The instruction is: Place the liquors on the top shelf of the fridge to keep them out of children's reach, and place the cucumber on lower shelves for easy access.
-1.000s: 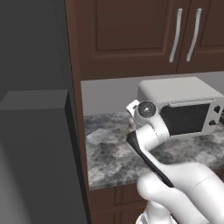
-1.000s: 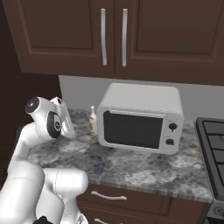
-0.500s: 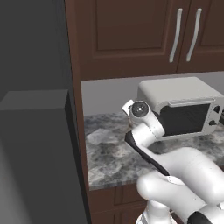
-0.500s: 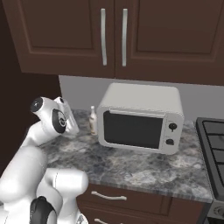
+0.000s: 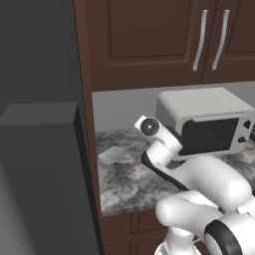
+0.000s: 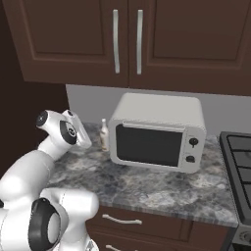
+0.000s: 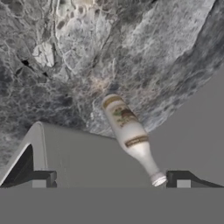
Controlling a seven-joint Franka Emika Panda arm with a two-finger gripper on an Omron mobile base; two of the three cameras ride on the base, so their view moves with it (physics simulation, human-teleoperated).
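The slim cream-white liquor bottle (image 6: 104, 135) stands on the granite counter (image 6: 147, 186) against the back wall, just left of the microwave. In the hand view the bottle (image 7: 129, 131) lies ahead of my gripper (image 7: 111, 181), its cap close to the right fingertip (image 7: 183, 180). The gripper is open, its tips far apart and nothing between them. My wrist (image 6: 63, 130) hangs over the counter left of the bottle. The grey fridge (image 5: 40, 174) rises at the left. The squat dark bottle, the cucumber and the fridge shelves are out of view.
A white microwave (image 6: 157, 137) takes up the counter's middle, and its grey top (image 7: 83, 162) sits beside the bottle. Dark wood cabinets (image 6: 127, 39) hang overhead. A stove edge (image 6: 238, 166) is at the far right. A dark cabinet panel (image 5: 84, 124) stands between fridge and counter.
The wrist has swung a little toward the fridge side and the elbow has risen higher. The bottle and microwave have stayed put.
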